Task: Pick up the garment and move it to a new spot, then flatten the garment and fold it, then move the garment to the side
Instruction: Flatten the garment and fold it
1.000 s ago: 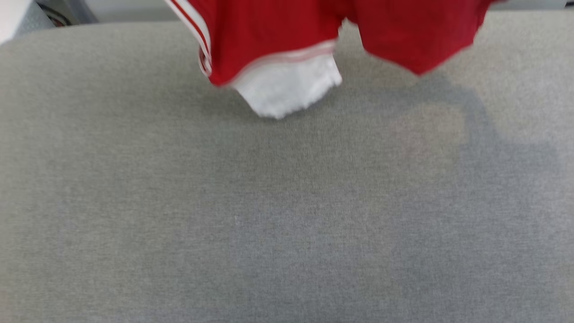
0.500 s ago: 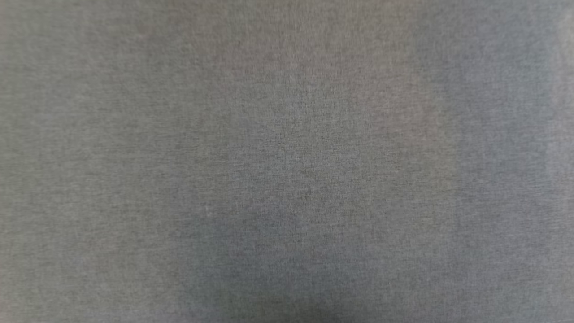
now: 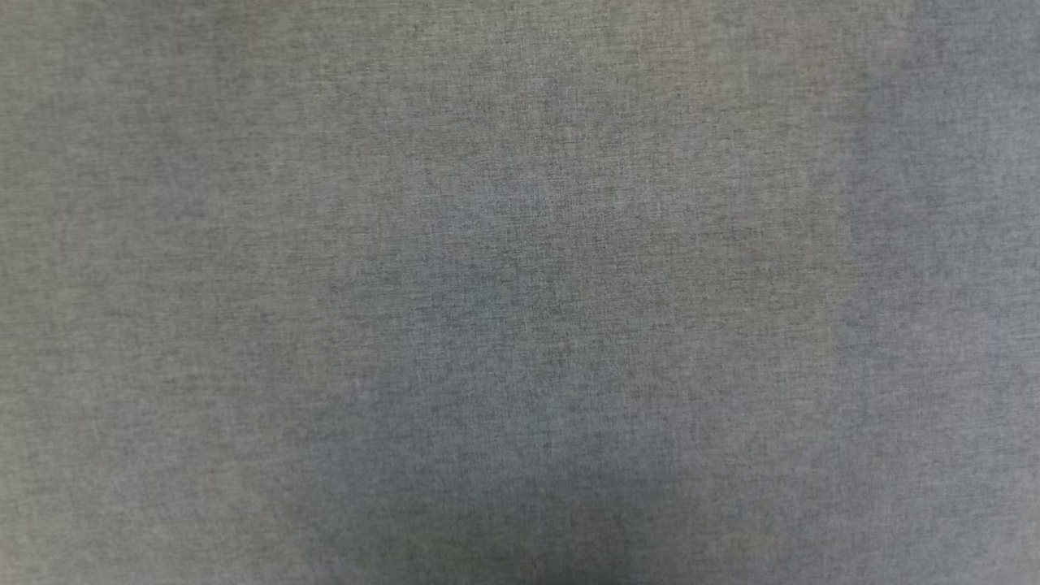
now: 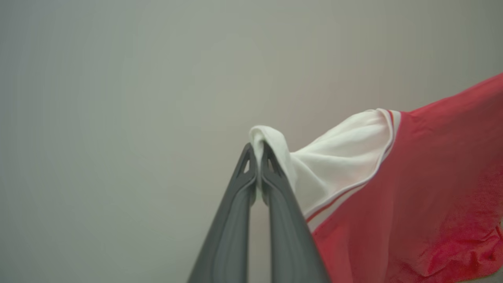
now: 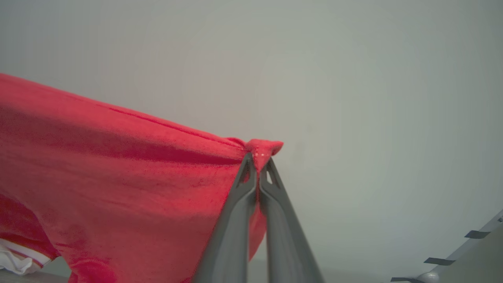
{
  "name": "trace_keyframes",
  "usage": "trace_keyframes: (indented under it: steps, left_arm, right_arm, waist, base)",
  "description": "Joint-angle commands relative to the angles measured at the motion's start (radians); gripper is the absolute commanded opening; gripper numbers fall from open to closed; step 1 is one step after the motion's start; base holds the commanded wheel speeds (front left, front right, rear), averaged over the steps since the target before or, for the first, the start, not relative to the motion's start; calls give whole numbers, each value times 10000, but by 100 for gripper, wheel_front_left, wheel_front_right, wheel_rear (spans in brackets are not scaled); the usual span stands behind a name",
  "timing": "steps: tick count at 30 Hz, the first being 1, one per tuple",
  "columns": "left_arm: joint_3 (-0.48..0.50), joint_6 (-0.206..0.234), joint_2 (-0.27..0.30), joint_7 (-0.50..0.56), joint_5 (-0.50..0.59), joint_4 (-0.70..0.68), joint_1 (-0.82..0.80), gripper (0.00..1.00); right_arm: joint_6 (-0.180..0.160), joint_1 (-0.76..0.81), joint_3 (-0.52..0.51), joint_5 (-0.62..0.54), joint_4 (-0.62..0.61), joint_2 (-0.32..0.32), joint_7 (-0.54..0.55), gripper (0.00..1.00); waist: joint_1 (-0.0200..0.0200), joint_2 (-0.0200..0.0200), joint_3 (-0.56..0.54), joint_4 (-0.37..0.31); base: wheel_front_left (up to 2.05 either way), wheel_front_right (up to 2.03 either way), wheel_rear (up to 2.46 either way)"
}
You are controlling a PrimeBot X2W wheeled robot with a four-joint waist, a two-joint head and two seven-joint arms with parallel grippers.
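Mid-move: my left gripper (image 4: 257,152) pinches the garment (image 4: 412,188) by a white sleeve, right gripper (image 5: 258,158) a red corner; next I'd lower it flat.

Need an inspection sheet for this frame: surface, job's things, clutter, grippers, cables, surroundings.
Surface: grey woven fabric, soft shadows across it.
Job's things: garment, red with a white sleeve, held up between both grippers.
Clutter: nothing seen.
Grippers: left gripper, fingers shut on the white sleeve's edge; right gripper, fingers shut on a red corner.
Cables: nothing seen.
Surroundings: plain pale wall; pale rail with dark tape strips, lower right of the right wrist view.
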Motion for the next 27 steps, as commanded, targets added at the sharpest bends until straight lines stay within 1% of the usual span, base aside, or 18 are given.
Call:
trace_keyframes:
  steps: [1,7,13,16,20,27]
  left_arm:
    - [278,56,122,-58,-37,-271,558,0]
    - [1197,56,50,-59,293,-1730,3073,0]
    - [1601,56,95,-60,701,-3239,5719,0]
    - [1437,56,308,-60,1096,-3854,7021,0]
    - [1276,56,474,-60,1324,-4358,8687,0]
    - [523,56,611,-60,1632,-4734,10973,0]
  right_arm:
    - [-19,309,37,98,125,7,-172,0]
    - [-19,1475,505,457,477,48,-545,0]
    - [-19,3128,1201,1200,327,36,-716,0]
    - [-19,4090,1658,1660,113,-30,-747,0]
    - [-19,5346,2230,2408,-203,-166,-708,0]
    - [-19,7454,3045,3788,-767,-698,13,0]
  waist:
    - [-2,0,-153,90]
    - [-2,0,-873,318]
    - [-2,0,-1925,523]
    - [-2,0,-2515,611]
    - [-2,0,-3237,750]
    - [-2,0,-4328,930]
  base:
    - [0,0,0]
    - [0,0,0]
    - [0,0,0]
    - [0,0,0]
    - [0,0,0]
    - [0,0,0]
